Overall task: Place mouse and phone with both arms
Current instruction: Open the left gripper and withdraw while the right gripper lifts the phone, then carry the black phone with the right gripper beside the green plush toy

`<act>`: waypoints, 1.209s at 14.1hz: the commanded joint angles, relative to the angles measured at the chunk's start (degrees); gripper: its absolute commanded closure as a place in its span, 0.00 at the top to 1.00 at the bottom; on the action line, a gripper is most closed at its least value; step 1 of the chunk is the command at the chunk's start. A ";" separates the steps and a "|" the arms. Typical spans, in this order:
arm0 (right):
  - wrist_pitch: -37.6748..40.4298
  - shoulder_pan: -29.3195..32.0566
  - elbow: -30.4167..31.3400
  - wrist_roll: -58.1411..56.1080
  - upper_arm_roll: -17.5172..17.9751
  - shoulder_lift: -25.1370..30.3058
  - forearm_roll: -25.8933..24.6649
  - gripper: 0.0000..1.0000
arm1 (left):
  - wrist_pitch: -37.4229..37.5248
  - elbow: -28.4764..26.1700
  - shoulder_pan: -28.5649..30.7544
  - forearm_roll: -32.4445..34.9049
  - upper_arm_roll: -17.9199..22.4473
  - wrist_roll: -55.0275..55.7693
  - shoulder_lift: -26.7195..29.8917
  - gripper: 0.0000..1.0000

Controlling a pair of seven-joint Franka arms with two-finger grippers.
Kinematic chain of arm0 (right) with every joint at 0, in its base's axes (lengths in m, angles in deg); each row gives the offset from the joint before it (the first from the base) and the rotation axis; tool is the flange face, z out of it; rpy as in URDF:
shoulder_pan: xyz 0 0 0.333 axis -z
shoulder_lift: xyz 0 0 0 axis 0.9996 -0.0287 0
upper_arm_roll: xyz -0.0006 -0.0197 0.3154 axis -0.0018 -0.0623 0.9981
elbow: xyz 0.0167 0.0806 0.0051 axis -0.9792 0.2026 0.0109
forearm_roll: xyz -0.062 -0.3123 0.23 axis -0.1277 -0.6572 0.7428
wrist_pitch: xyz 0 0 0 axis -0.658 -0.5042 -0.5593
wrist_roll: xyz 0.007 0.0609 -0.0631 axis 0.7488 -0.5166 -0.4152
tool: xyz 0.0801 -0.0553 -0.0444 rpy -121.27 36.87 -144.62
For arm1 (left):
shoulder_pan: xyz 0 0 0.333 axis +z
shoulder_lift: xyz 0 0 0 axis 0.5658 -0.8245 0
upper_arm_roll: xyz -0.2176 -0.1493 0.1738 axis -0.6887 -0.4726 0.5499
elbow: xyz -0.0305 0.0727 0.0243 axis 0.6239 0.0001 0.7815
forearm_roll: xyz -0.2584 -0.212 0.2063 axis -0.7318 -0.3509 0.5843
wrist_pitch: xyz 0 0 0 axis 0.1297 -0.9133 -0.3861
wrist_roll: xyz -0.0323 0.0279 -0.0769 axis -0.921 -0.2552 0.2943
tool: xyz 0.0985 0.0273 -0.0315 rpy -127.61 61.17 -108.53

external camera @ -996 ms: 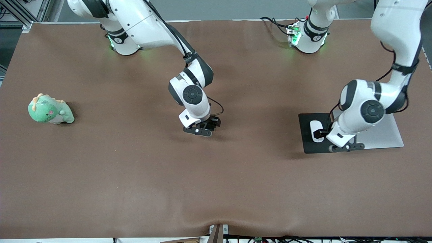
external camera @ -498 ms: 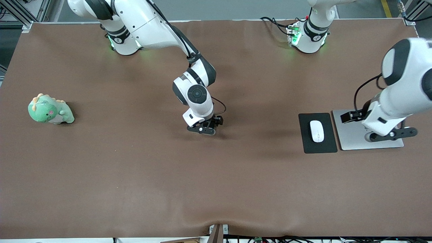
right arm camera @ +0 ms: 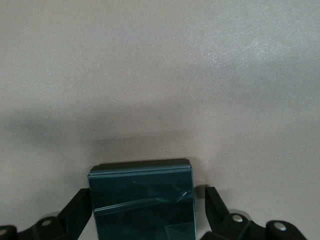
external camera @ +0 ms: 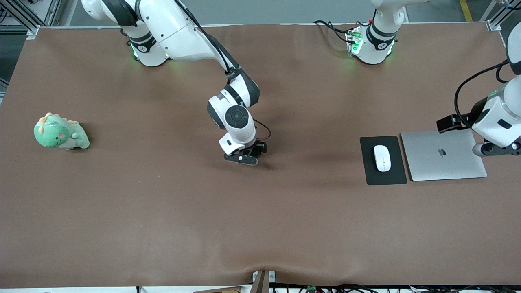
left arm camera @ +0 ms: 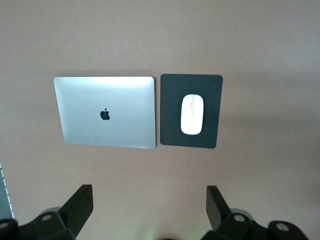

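Observation:
The white mouse point(external camera: 382, 158) lies on a black mouse pad point(external camera: 397, 173); in the left wrist view the mouse point(left arm camera: 192, 114) shows from high above, lengthwise on the pad point(left arm camera: 170, 135). My left gripper point(external camera: 498, 149) hangs open and empty over the table at the left arm's end, beside the laptop point(external camera: 443, 154). My right gripper point(external camera: 244, 156) is low over the middle of the table. In the right wrist view the black phone point(right arm camera: 141, 200) lies between its open fingers point(right arm camera: 80, 205), with a small gap at one finger. From the front the phone is hidden under that hand.
A shut silver laptop point(left arm camera: 105, 112) lies beside the mouse pad. A green dinosaur plush point(external camera: 61, 132) sits at the right arm's end of the table. Brown cloth covers the whole table point(external camera: 163, 211).
My left arm has lifted off the mouse pad and swung out toward its end of the table, leaving the mouse on the pad. The right gripper has barely shifted.

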 commanded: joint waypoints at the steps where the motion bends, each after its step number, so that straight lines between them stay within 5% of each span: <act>1: -0.02 0.14 -1.99 0.13 0.02 -1.27 -0.16 1.00 | 1.71 1.86 0.07 -0.69 -0.25 -1.83 1.42 1.00; 3: -0.02 0.32 -2.08 0.22 0.11 -1.27 0.10 0.33 | 1.36 1.86 -0.19 -0.51 0.01 -2.19 3.43 1.00; 4: -0.02 0.40 -2.17 0.48 0.02 -1.27 0.19 0.08 | 0.92 1.43 -0.45 -0.95 0.53 -2.27 4.75 1.00; 5: 0.07 0.40 -2.17 1.09 0.02 -1.27 0.19 0.00 | 0.66 1.16 -1.59 -0.87 1.06 -2.27 5.72 1.00; 11: 5.31 3.12 -1.64 0.14 -0.15 4.25 0.02 0.00 | -0.66 -8.49 -18.18 -5.52 20.72 -2.36 15.12 1.00; 17: 17.80 14.89 -1.55 -13.55 0.11 15.76 0.63 0.00 | -1.89 -9.91 -19.18 -5.70 20.32 -2.19 15.57 1.00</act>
